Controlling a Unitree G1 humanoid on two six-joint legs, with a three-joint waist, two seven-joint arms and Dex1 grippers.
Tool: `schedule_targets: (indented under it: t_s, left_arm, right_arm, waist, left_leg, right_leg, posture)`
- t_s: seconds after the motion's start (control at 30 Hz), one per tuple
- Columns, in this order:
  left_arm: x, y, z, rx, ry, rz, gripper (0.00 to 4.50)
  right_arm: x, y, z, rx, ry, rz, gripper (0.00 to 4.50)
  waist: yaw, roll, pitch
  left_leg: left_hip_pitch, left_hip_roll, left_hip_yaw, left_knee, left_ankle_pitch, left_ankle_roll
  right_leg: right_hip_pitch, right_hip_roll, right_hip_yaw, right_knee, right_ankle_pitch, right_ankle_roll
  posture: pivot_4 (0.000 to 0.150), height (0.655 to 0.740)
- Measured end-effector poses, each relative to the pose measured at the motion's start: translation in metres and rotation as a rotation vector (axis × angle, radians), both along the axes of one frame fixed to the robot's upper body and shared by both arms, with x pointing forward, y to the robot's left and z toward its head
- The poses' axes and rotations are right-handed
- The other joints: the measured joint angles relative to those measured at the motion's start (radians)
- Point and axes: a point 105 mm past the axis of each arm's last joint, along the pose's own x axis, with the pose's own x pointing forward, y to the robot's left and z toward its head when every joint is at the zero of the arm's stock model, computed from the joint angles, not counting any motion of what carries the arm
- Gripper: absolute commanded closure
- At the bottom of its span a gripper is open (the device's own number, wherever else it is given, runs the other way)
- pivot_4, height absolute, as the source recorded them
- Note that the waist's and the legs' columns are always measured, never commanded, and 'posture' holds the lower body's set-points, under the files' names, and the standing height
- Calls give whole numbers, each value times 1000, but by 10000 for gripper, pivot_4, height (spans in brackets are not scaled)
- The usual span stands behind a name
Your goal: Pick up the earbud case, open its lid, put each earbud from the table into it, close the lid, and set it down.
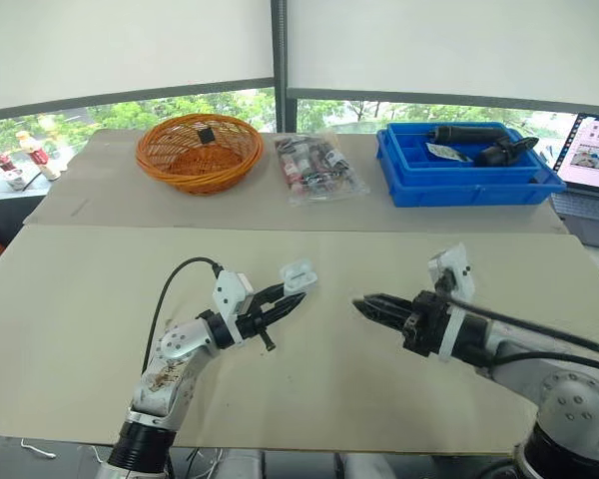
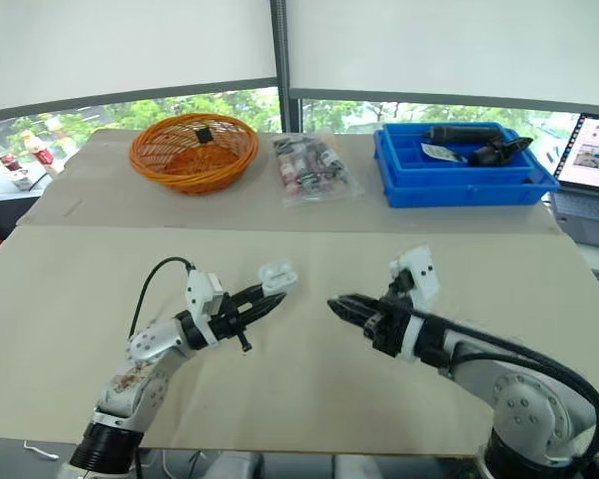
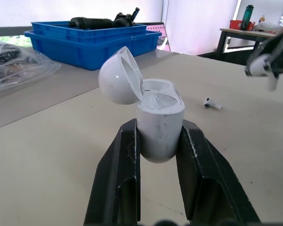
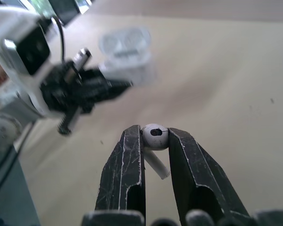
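Left gripper (image 1: pixel 292 297) is clamped on the body of the small glossy white plastic earbud case (image 3: pixel 159 129), lid open above the beige table (image 1: pixel 80 299), and right gripper (image 1: pixel 362 304) pinches a tiny white earbud (image 4: pixel 155 136); I judge both light and slick, so I'd hold the flat sides gently

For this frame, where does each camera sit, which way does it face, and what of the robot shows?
Left eye view: head-mounted, looking forward and down over the table; both arms show, left gripper holding the open earbud case.
Right eye view: same camera's other eye, same scene, both arms.
Left wrist view: along the left gripper's fingers clamping the case; a loose earbud lies beyond.
Right wrist view: along the fingers of the right gripper, pinching an earbud, facing the left gripper.
Shared: both wrist views show the case.
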Motion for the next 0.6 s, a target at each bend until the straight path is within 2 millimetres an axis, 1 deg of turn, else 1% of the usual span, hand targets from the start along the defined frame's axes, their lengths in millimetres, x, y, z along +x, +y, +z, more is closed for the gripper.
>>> schedule_targets:
  t_s: [0.03, 0.1, 0.17, 0.27, 0.37, 0.43, 0.53, 0.6]
  left_arm:
    - [0, 0, 0, 0, 1, 0, 39580]
    - [-5, -1, -1, 1, -1, -5, 39580]
    - [-8, 4, -7, 16, 22, 8, 39580]
    - [-15, 7, -11, 33, 39, 7, 39580]
    - [-19, 7, -7, 45, 23, -1, 39580]
    - [-21, 8, -6, 52, 20, -2, 39580]
    - [-23, 9, -7, 60, 28, 1, 39580]
    - [-24, 10, -8, 65, 35, 3, 39580]
  right_arm:
    - [-2, -3, -3, -27, -2, 6, 41407]
    - [-19, -22, -20, -244, 18, 69, 41408]
    - [-32, -43, -34, -412, 43, 139, 41408]
    - [-46, -63, -44, -551, 61, 286, 41408]
    - [-46, -81, -49, -641, 53, 379, 41408]
    - [-43, -94, -52, -676, 54, 398, 41408]
    - [-41, -103, -59, -695, 53, 428, 41408]
    - [-40, -104, -59, -704, 41, 445, 41408]
  waist:
    - [-1, 0, 0]
    - [6, 2, 1]
    - [6, 1, 0]
    - [-4, 0, 1]
    - [-5, -1, 2]
    - [-4, -2, 2]
    - [-3, -2, 2]
    - [-2, -2, 2]
  left_leg:
    - [0, 0, 0, 0, 0, 0]
    - [0, -1, 0, 0, 0, 0]
    - [0, 0, 0, 0, 0, 0]
    - [3, 1, 1, 0, 0, 0]
    - [8, 2, 2, 0, 0, 0]
    - [13, 2, 2, -1, 0, 0]
    - [13, 1, 2, -1, 0, 0]
    - [13, 2, 2, -1, 0, 1]
  right_leg:
    - [0, 0, 0, 0, 0, 0]
    - [1, -1, 0, -1, -1, 1]
    - [1, 0, 0, -2, -1, 1]
    - [4, 1, 1, -2, 0, 1]
    - [9, 1, 1, -2, -1, 1]
    - [14, 1, 0, -5, -1, 1]
    - [15, 1, 0, -7, -1, 1]
    - [15, 1, 1, -8, -1, 1]
  posture:
    - [1500, 6940]
    - [1500, 6940]
    - [1500, 6940]
    - [1500, 6940]
    - [1500, 6940]
    - [1500, 6940]
    - [1500, 6940]
    - [1500, 6940]
